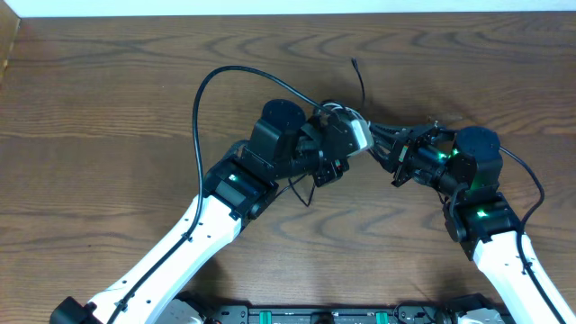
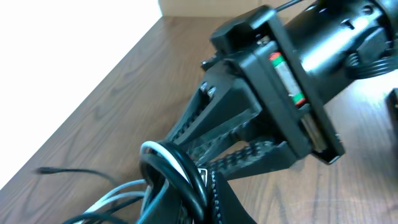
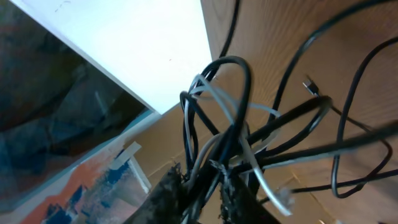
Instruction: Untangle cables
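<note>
Between left fingers [image 2: 227, 202] and right fingers [image 3: 171, 196], cables [image 3: 217, 99] tangle.

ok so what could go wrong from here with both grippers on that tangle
1. The left gripper and right gripper grip the cables close together; pulling apart may tighten the knot.
2. The white cable threads through black loops, so its plug could snag.
</note>
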Available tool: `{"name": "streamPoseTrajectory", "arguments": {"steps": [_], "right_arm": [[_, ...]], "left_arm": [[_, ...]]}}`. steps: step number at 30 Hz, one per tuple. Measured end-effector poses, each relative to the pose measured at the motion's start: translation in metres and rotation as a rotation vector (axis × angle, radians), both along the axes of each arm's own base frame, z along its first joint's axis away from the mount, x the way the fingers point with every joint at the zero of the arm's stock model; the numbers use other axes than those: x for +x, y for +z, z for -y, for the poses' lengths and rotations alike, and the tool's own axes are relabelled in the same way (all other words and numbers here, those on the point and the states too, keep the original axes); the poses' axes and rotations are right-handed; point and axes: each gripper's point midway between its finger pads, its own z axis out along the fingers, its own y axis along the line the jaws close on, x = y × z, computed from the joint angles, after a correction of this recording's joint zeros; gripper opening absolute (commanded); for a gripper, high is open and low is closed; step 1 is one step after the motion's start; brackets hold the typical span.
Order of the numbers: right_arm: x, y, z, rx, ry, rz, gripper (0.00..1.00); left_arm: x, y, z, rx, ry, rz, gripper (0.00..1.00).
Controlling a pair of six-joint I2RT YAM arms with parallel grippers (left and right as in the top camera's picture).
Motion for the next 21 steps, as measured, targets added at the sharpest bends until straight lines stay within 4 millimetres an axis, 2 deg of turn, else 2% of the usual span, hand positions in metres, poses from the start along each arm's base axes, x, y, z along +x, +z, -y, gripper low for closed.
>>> {"name": "streamPoseTrajectory", "arguments": {"steps": [3, 6, 13, 21], "right_arm": [[0.0, 0.0, 0.0, 0.002, -0.001, -0.002, 0.1], [0.0, 0.0, 0.0, -0.002, -0.001, 0.001, 0.01], [0.0, 0.0, 0.0, -0.075, 0.028, 0.083, 0.01], [0.002, -0.002, 0.002, -0.238, 0.081, 0.254, 0.01]], "left_arm": [[-0.003, 0.001, 0.001, -0.008, -0.02, -0.005, 0.08], [-0.006, 0.002, 0.003, -0.014, -0.037, -0.01, 0.07], [-0.005, 0.001, 0.002, -0.012, -0.031, -0.008, 0.07], [0.026, -0.007, -0.015, 0.043, 0.196, -0.004, 0.07]]}}
